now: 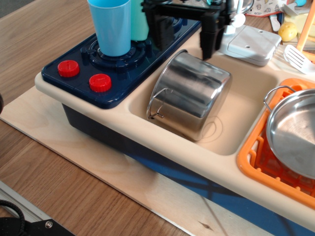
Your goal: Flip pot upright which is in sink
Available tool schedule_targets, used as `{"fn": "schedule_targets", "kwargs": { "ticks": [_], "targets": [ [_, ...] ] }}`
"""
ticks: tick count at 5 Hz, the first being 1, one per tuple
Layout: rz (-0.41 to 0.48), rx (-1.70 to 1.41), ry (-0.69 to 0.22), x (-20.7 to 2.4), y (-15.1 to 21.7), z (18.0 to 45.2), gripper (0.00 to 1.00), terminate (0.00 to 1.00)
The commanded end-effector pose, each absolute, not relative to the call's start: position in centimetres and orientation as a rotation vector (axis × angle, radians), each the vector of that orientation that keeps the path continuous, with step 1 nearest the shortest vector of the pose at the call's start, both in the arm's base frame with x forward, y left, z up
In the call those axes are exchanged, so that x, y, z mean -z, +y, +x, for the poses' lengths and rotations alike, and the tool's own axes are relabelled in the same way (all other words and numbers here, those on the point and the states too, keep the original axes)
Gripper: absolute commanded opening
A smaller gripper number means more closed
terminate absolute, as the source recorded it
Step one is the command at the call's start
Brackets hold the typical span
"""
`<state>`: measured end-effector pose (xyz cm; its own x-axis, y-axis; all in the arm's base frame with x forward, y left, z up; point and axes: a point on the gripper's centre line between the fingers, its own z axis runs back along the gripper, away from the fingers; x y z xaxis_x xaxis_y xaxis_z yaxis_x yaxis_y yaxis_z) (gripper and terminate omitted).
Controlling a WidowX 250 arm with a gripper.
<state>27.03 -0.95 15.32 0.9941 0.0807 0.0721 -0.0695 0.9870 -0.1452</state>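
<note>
Pot [189, 93] tipped in sink [246, 115]; pan [295, 130] in orange rack [253, 157].

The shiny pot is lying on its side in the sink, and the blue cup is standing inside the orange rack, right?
Not quite. The pot does lie on its side in the sink, but the blue cup stands on the dark blue stove top, not in the orange rack. The observation.image view shows this.

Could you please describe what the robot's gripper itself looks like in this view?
The gripper is matte black, with two flat, blocky fingers hanging from a horizontal black bar. Only its lower part shows; the arm above is cut off, and no cables or markings can be made out.
</note>
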Motion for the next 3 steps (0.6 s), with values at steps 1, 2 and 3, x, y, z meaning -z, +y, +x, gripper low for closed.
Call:
{"fn": "schedule_targets", "kwargs": {
  "ticks": [1,2,3],
  "targets": [
    [-0.195,-0.095,-0.161,-15.92,-0.30,26.97,1.00,0.00],
    [-0.204,-0.112,-0.183,-15.56,-0.42,27.02,1.00,0.00],
    [-0.230,-0.144,-0.205,-15.48,-1.29,27.27,1.00,0.00]
  ]
}}
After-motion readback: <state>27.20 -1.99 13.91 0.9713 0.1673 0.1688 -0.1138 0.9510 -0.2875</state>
